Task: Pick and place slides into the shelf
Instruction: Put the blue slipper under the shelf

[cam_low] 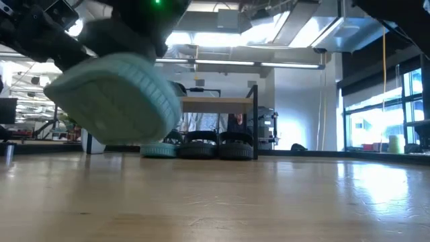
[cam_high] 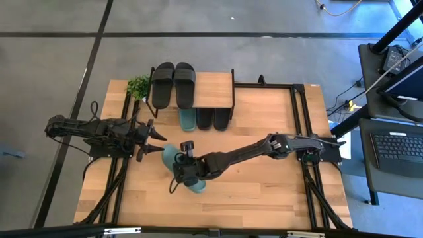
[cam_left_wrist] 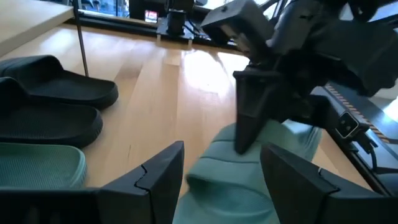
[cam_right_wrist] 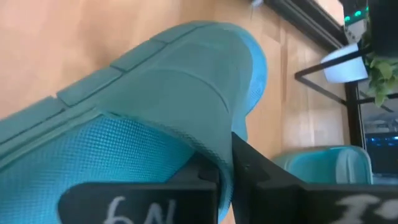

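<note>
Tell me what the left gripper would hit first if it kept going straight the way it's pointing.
Most likely the teal slide held by the right gripper; it lies just past the open left gripper, though the gap is hard to judge.

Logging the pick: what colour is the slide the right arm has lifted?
Muted teal-green; the lifted slide shows best in the low view, clear of the tabletop.

My right gripper (cam_high: 187,173) is clamped on the strap of a teal slide (cam_high: 173,158), holding it tilted off the table, ribbed sole (cam_low: 121,94) showing toward the low camera. The shelf (cam_high: 215,89) stands at the far edge, light wooden top on a thin black frame. Two black slides (cam_high: 173,84) lie side by side on top; beneath sit another teal slide (cam_high: 188,119) and two more black slides (cam_high: 213,118), heels out
</note>
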`<state>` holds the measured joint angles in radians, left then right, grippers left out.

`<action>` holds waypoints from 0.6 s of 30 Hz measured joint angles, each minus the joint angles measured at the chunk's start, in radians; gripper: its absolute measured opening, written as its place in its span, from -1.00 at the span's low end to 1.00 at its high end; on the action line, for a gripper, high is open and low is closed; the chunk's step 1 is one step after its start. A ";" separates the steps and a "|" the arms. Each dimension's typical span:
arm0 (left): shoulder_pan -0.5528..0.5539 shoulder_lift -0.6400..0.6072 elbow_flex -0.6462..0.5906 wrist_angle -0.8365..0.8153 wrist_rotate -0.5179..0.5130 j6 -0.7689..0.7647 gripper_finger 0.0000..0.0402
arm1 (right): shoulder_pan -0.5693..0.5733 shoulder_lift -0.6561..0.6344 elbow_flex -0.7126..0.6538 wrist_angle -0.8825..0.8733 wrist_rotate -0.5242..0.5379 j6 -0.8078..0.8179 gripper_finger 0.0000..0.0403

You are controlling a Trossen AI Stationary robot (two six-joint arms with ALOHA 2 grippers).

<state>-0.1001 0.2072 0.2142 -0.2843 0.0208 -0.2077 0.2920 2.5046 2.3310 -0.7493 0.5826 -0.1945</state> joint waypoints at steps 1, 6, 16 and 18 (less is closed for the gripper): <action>0.000 0.000 0.000 -0.004 0.000 0.000 0.02 | -0.002 0.004 0.000 0.001 0.003 0.003 -0.94; 0.000 0.000 0.000 -0.014 0.000 0.000 0.02 | -0.009 0.032 0.000 -0.004 0.012 -0.018 -0.94; 0.000 0.000 0.000 -0.023 -0.003 0.000 0.02 | -0.025 0.057 -0.002 -0.001 0.008 0.016 -0.89; 0.000 0.000 0.000 -0.023 -0.003 0.000 0.02 | -0.024 0.056 -0.001 -0.002 -0.010 0.027 -0.88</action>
<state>-0.0998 0.2070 0.2142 -0.3074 0.0181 -0.2077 0.2676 2.5610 2.3299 -0.7517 0.5721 -0.1677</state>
